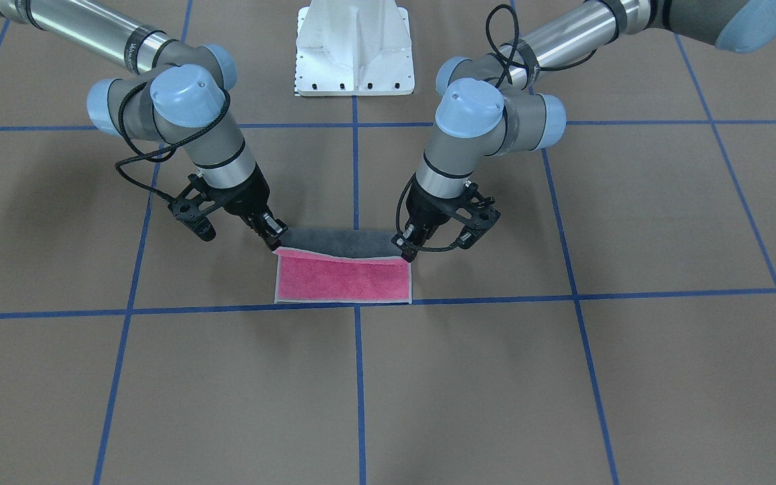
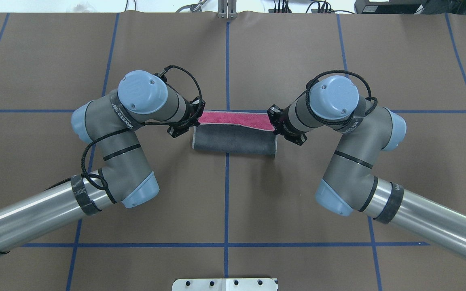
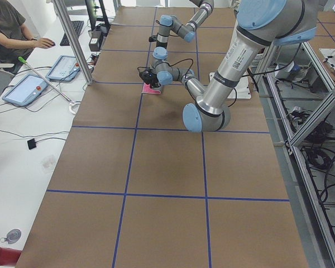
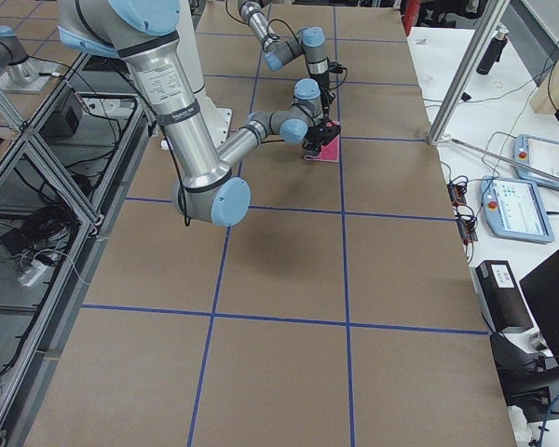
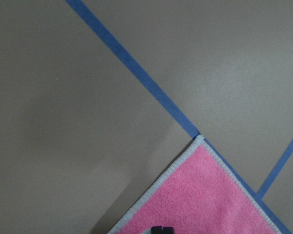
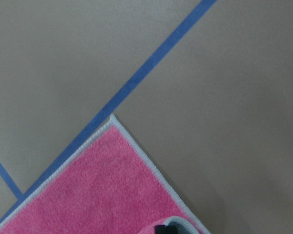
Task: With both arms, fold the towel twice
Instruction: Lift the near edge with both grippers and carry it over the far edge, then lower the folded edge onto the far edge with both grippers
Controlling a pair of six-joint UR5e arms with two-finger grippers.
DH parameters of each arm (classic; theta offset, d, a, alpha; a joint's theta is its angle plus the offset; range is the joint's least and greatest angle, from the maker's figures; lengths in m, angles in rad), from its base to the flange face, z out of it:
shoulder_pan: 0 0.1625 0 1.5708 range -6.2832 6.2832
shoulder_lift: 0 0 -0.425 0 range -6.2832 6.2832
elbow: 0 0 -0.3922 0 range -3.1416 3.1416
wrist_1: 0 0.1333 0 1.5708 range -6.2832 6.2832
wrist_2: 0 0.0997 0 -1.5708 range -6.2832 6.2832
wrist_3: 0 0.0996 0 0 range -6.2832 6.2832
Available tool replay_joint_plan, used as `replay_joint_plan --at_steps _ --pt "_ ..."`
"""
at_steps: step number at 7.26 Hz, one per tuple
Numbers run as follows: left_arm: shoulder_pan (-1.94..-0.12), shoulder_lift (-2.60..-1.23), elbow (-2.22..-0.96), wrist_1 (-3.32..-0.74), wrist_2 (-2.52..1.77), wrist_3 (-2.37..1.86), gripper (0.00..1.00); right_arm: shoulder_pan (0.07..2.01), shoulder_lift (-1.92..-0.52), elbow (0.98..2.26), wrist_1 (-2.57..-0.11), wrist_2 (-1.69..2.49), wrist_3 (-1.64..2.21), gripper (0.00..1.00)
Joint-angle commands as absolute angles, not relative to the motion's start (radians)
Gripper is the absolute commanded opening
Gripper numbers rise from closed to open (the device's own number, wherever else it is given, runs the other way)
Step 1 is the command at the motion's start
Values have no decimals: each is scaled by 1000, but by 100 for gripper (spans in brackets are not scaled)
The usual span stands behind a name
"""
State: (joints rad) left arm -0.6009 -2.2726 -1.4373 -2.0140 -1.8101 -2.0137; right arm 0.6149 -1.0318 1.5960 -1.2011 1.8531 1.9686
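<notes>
The towel lies mid-table, partly folded. Its pink face (image 1: 344, 281) lies flat on the operators' side. A dark grey flap (image 1: 337, 242) rises from the robot's side and curls over it. In the overhead view the pink strip (image 2: 233, 119) shows beyond the grey flap (image 2: 233, 141). My left gripper (image 1: 407, 252) is shut on one corner of the lifted edge; it also shows in the overhead view (image 2: 194, 123). My right gripper (image 1: 273, 241) is shut on the other corner, also in the overhead view (image 2: 276, 125). Both wrist views show a flat pink corner (image 5: 200, 195) (image 6: 102, 180).
The white pedestal (image 1: 354, 50) stands at the robot's side of the brown table. Blue tape lines (image 1: 358, 377) form a grid; the towel's far edge lies along one line. An operator (image 3: 11, 33) and tablets (image 3: 28, 89) are at a side bench.
</notes>
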Motion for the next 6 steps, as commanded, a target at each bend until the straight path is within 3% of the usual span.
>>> replay_joint_plan --at_steps 1,6 --pt "-607 -2287 -1404 -2029 -1810 -2014 0 632 -971 1534 -1201 1853 1967 0" --pt "-621 -2315 -1358 -2031 -1810 -1984 0 649 -950 1490 -1200 1853 1944 0"
